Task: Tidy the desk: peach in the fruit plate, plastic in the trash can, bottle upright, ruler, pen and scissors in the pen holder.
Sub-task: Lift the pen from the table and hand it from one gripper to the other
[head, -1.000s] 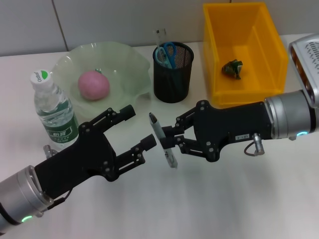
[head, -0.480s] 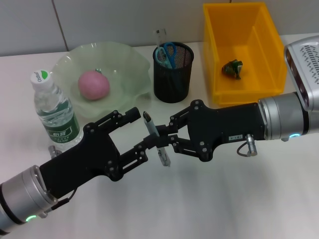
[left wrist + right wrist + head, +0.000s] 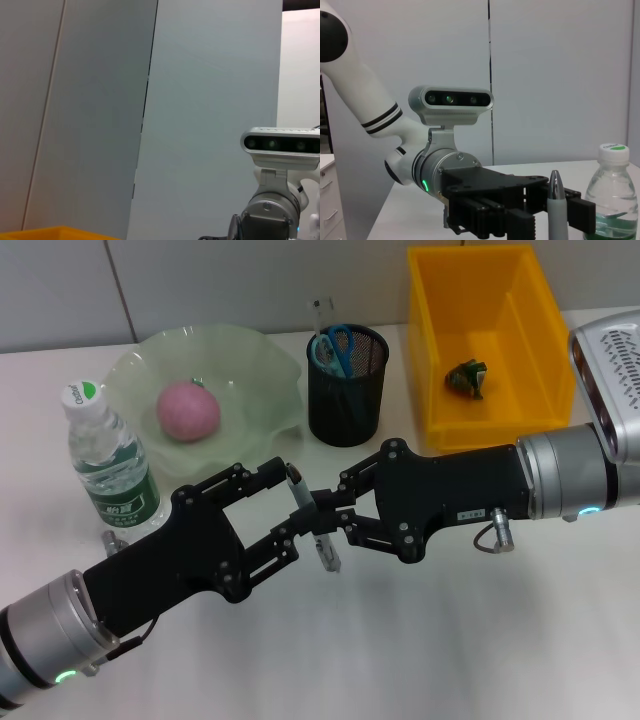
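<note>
Two grippers nose to nose at mid-desk, at 6 o'clock from the pen holder (image 3: 346,385): a handover, to judge by the pose. Right gripper (image 3: 322,522) reaching in from 3 o'clock, pinched tight on the pen (image 3: 303,502) near the middle of its barrel. Left gripper (image 3: 285,508) coming up from 8 o'clock, partly open and closing, one finger on each side of the barrel, with no visible pressure on it.

Probably held clear of the desk so that the left arm can take over and drop it in. Middle grip likely chosen to leave the upper barrel free for the second pincer.

Long axis running from 11 o'clock to 5 o'clock in the head view, steeply raised. Pointed silver end uppermost, seen plainly from the right wrist, toward the fruit plate (image 3: 262,352).

Only the pen left, it seems: scissors (image 3: 332,345) and ruler (image 3: 318,315) in the holder, peach (image 3: 187,410) on the plate, bottle (image 3: 108,465) upright, plastic (image 3: 466,377) in the trash can (image 3: 425,350).
</note>
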`<action>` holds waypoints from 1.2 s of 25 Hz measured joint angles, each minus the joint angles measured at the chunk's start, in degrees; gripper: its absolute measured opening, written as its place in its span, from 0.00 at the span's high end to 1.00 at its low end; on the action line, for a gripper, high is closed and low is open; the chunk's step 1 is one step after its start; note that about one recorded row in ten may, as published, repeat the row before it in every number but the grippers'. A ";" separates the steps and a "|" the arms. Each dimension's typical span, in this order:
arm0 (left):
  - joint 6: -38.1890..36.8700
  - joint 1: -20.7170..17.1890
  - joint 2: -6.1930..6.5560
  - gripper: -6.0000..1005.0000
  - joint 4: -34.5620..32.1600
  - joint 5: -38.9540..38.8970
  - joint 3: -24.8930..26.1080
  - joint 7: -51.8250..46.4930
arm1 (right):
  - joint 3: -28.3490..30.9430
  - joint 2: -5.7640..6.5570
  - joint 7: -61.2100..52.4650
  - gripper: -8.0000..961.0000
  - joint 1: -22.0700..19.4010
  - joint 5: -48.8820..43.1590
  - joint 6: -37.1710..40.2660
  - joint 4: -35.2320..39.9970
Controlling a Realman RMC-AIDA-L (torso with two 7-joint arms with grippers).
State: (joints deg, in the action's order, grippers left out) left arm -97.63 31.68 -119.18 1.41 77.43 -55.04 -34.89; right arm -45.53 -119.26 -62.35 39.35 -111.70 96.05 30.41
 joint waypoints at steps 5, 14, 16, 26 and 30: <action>-0.02 0.14 0.00 0.45 0.00 0.01 -0.04 -0.13 | 0.00 0.00 0.11 0.87 0.04 0.00 0.00 -0.11; -0.01 0.60 0.00 0.56 0.07 0.62 -0.07 -0.27 | -0.09 0.01 0.25 0.87 0.17 0.00 -0.17 -0.46; 0.01 0.65 0.00 0.58 0.09 0.62 -0.07 -0.26 | -0.09 0.01 0.48 0.87 0.44 0.00 -0.21 -0.93; 0.25 0.99 0.00 0.65 0.08 0.61 -0.07 -0.33 | -0.09 0.00 1.00 0.87 1.20 -0.01 -0.88 -2.08; 0.26 0.99 0.00 0.68 0.08 0.61 -0.07 -0.35 | -0.08 0.01 1.00 0.87 1.25 -0.01 -0.88 -2.11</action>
State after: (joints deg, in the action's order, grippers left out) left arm -97.37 32.67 -119.18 1.49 78.04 -55.10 -35.24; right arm -45.61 -119.26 -61.34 40.61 -111.70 95.18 28.30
